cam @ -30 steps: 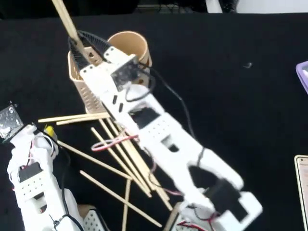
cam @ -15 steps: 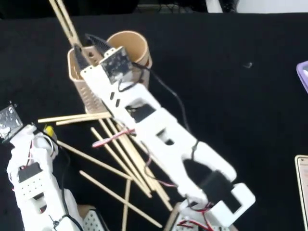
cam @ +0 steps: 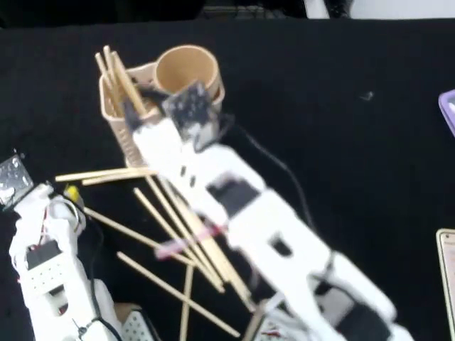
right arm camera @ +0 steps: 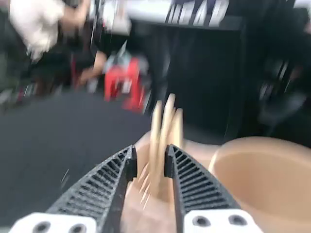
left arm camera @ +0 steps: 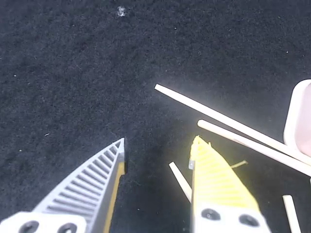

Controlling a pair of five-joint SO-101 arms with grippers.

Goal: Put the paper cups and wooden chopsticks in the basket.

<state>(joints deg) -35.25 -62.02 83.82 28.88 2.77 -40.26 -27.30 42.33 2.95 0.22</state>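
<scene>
Chopsticks (cam: pixel 114 74), 3 as far as we can count, stand tilted in the basket (cam: pixel 131 142) at the far left of the black worktop (cam: pixel 341 142), their tips rising above its rim. Beside them in the same basket sits 1 paper cup (cam: pixel 186 67), upright with its mouth up. We see the right claw (cam: pixel 138 106) just over the basket, close against the standing chopsticks. In its own wrist view the chopsticks (right arm camera: pixel 163 121) rise directly ahead of the right claw (right arm camera: pixel 150 153), with the paper cup (right arm camera: pixel 257 165) alongside. We cannot tell whether it is clamped on them or merely around them. Several loose chopsticks (cam: pixel 106 173) lie scattered on the worktop between the basket and the arm bases, some under the right arm (cam: pixel 270 227). The left claw (left arm camera: pixel 159 141) hangs low over the worktop near them, its jaws wide apart and holding nothing, with 1 short stick end (left arm camera: pixel 180 180) lying between them.
</scene>
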